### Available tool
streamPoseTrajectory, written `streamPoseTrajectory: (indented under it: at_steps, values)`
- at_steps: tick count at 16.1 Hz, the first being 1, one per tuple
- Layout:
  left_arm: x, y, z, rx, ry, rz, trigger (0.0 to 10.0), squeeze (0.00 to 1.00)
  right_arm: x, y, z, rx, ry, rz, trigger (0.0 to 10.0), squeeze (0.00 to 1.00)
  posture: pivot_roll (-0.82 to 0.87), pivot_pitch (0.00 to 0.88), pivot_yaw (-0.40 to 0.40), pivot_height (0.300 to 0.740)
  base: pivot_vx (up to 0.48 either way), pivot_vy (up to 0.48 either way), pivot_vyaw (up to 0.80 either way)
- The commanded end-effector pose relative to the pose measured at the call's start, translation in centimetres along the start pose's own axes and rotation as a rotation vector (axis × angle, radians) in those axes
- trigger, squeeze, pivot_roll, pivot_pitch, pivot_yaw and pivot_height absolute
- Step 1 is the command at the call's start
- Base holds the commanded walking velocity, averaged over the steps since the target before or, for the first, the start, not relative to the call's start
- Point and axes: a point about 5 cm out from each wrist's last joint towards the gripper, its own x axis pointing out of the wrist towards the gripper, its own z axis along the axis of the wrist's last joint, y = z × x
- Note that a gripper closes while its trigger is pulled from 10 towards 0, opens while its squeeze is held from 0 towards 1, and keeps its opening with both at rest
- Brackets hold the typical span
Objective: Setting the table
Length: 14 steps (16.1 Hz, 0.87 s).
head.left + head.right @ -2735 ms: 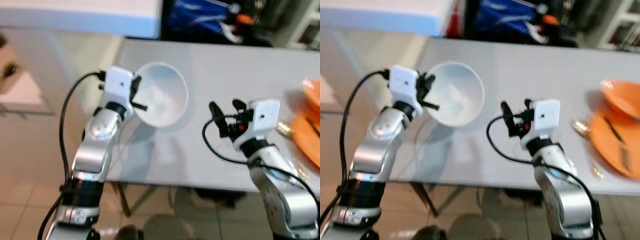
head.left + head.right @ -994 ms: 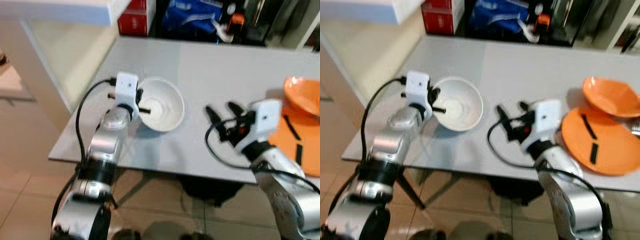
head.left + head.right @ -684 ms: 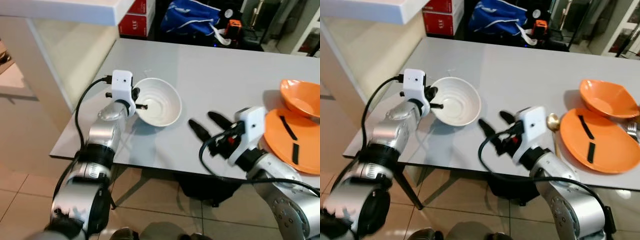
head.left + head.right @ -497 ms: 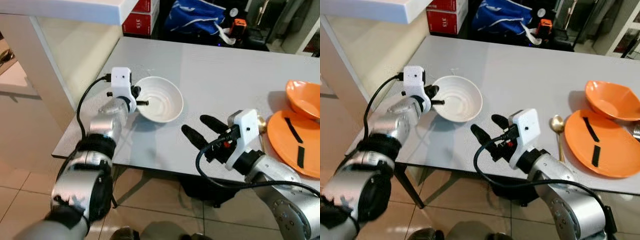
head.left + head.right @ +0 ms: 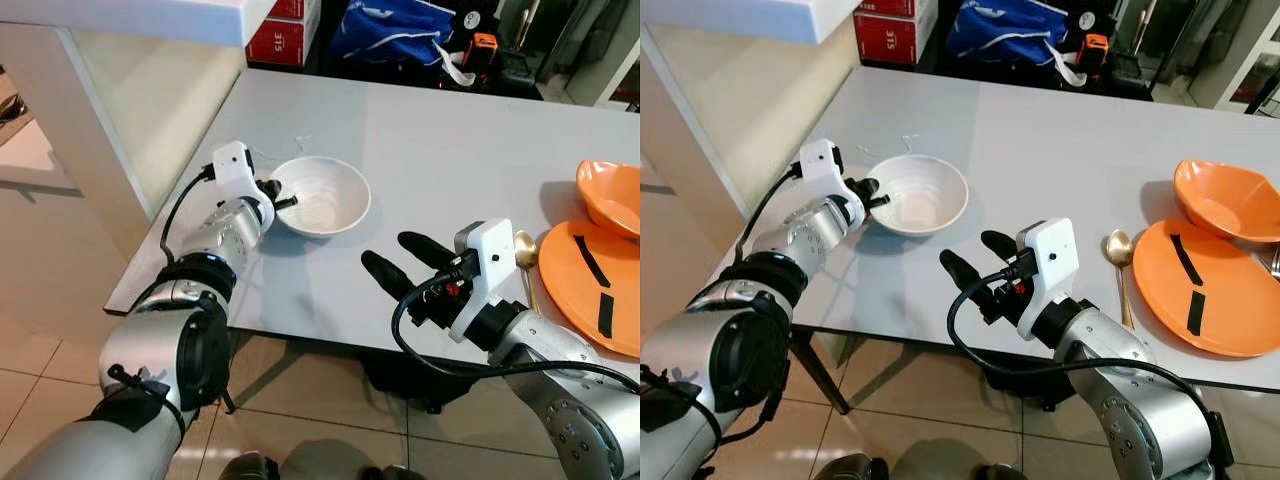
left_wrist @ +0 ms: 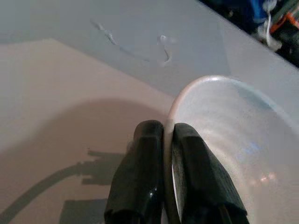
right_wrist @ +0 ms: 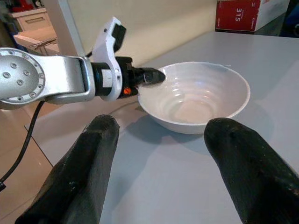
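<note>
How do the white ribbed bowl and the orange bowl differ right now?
The white ribbed bowl sits near the grey table's left corner, its rim pinched by the left gripper; the orange bowl stands free at the far right. The white one sits alone; the orange one adjoins an orange plate. Both are upright and look empty.

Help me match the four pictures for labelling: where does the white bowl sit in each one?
Left eye view: white bowl, left of centre on the grey table.
Right eye view: bowl upper left.
Left wrist view: rim pinched by the left gripper.
Right wrist view: centre, beyond the open right gripper.
Shared landmark: the pinched rim.
</note>
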Motion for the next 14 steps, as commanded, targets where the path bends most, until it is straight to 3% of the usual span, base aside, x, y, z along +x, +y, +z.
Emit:
streamPoseTrajectory:
  at_steps: [1,4,9,14]
  values:
    - [0.1,-0.4,1.3,0.000,-0.037,-0.002,10.0,1.00,-0.3,0.1,0.3,-0.003,-0.007,-0.006,10.0,0.00,-0.05,0.058,-0.016,0.740,0.000,0.000,0.00]
    - [0.1,-0.2,1.9,-0.036,-0.078,0.005,10.0,1.00,-0.3,-0.1,0.4,0.000,-0.011,-0.010,10.0,0.00,-0.05,0.062,-0.016,0.740,0.000,0.000,0.00]
    - [0.0,0.2,0.9,-0.049,-0.051,0.021,10.0,1.00,-0.1,-0.1,0.4,0.002,-0.013,-0.012,10.0,0.00,-0.05,0.056,-0.021,0.740,0.000,0.000,0.00]
    - [0.0,0.9,0.5,0.083,-0.042,0.057,10.0,1.00,0.0,-0.2,0.4,-0.002,-0.007,-0.007,10.0,0.00,-0.05,0.052,-0.027,0.740,0.000,0.000,0.00]
